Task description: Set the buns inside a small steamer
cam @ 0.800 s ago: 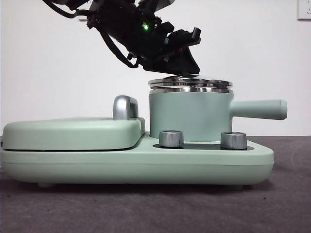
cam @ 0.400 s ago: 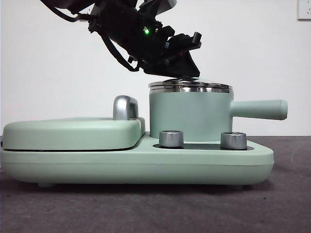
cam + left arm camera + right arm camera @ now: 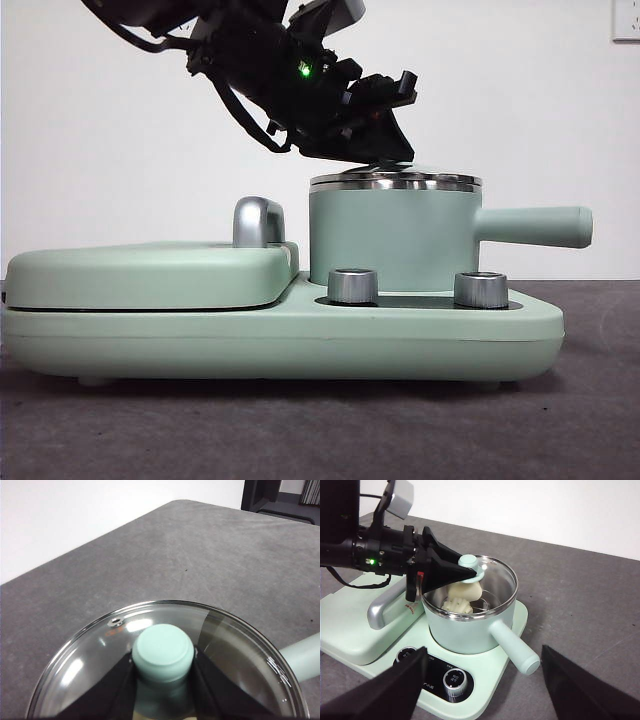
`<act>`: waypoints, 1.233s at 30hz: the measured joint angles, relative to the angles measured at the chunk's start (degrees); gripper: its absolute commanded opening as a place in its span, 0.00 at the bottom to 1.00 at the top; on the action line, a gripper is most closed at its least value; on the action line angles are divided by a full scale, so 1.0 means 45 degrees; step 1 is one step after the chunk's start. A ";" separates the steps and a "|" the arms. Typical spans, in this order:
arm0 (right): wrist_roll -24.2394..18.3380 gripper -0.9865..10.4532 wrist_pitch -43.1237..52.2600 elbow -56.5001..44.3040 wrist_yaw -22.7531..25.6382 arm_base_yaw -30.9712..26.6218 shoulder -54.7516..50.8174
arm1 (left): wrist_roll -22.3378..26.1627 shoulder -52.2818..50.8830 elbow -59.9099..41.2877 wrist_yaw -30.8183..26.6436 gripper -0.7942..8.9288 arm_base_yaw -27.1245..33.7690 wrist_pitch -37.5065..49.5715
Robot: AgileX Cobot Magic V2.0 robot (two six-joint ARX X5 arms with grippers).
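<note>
buns (image 3: 462, 596) inside steamer (image 3: 470, 625) | lid (image 3: 165, 670) seated on rim | left gripper (image 3: 162, 667) clamped on lid knob (image 3: 163, 652), release pending | right gripper (image 3: 480, 690) spread wide, waiting

Mint-green cylindrical steamer pot (image 3: 470, 630) with steel rim, clear glass lid (image 3: 235, 655) with mint-green knob (image 3: 163, 652), cream-white buns (image 3: 462, 597), black gripper jaws, dark grey tabletop (image 3: 210, 555)

Glass lid (image 3: 485, 582) and left gripper (image 3: 462, 572) block steamer (image 3: 390, 240) mouth
</note>
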 measured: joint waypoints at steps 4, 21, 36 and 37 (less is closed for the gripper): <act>0.0000 0.40 -0.0024 0.0000 0.0000 0.0000 0.0000 | -0.0146 0.0000 0.0029 0.0209 0.10 0.0058 -0.0102; 0.0000 0.40 -0.0126 0.0000 0.0000 0.0000 0.0000 | -0.0442 -0.0724 0.0117 0.0277 0.38 0.0058 -0.1554; 0.0000 0.40 -0.0136 0.0000 -0.0214 0.0000 0.0044 | -0.1409 -0.4104 0.0117 0.0301 0.38 0.0471 -0.6547; 0.0000 0.40 -0.0146 0.0000 -0.0340 0.0000 0.0102 | -0.1681 -0.4420 0.0117 0.0306 0.38 0.0573 -0.7067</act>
